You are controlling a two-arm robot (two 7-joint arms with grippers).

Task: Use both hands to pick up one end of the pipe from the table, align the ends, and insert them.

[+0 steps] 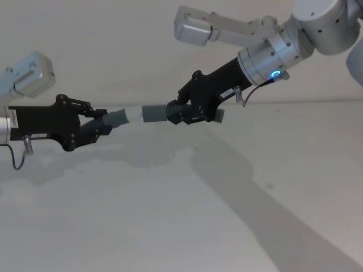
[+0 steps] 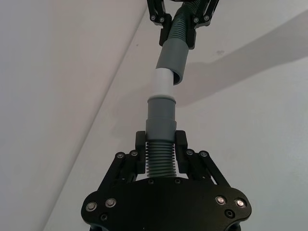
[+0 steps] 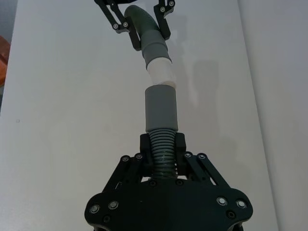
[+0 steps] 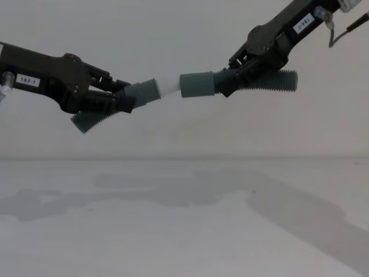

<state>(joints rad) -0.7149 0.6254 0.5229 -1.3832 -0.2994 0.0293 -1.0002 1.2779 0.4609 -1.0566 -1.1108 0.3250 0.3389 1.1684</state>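
Pipe: two corrugated pieces, both held in the air above the surface [image 4: 184,231].
Left pincer [image 1: 101,123]: clamped on the piece with the white tip [image 1: 133,114], just behind its cuff.
Right pincer [image 1: 182,109]: clamped on the socket piece [image 1: 154,113] likewise.
Progress: pickup done, ends roughly aligned; tip at the socket mouth, mostly exposed.
Left to do: push fully home.
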